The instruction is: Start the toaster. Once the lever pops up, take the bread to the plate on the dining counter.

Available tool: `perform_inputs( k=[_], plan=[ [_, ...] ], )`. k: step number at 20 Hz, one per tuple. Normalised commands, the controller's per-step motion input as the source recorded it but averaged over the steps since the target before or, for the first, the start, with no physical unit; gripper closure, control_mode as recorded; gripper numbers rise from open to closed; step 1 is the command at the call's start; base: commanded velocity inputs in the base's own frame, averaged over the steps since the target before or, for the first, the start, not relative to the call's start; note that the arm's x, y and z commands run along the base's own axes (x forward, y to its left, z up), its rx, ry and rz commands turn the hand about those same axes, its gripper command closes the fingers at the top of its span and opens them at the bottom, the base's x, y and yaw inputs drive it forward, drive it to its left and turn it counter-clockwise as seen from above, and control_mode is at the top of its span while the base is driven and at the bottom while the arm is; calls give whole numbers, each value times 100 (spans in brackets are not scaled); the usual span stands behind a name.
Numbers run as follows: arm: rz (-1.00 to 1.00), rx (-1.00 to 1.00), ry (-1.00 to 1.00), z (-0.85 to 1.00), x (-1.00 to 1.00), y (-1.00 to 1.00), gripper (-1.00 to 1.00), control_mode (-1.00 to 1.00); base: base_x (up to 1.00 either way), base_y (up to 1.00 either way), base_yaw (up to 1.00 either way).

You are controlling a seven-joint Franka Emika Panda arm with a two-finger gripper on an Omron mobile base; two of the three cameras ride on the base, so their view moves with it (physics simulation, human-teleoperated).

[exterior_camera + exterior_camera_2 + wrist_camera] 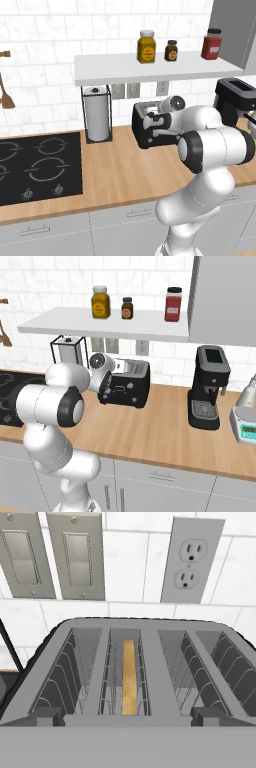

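Gripper [128, 714] spread wide and empty above the toaster [127, 387] on a kitchen worktop.

Both dark fingertips [47, 716] rise at the near edge of the hand view, well apart and closed on nothing, just over the toaster's front rim; whether they touch it cannot be told. The bread [129, 677], a thin tan slice seen edge-on, stands deep in the slot left of centre. The black toaster sits on the wooden worktop [165, 441] against the tiled wall, under a white shelf [115, 325], between a paper towel holder [96, 114] and a coffee machine [208, 387]. Behind it are two switch plates [77, 554] and a wall outlet [192, 559].
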Motion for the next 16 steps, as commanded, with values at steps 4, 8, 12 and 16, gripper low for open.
perform_inputs(
  k=[4,8,12,16],
  plan=[
    [0,0,0,0,0,0,-100,-100,0,0,0],
    [0,0,0,0,0,0,-100,-100,0,0,0],
    [0,0,0,0,0,0,-100,-100,0,0,0],
    [0,0,0,0,0,0,-100,-100,0,0,0]
  ],
)
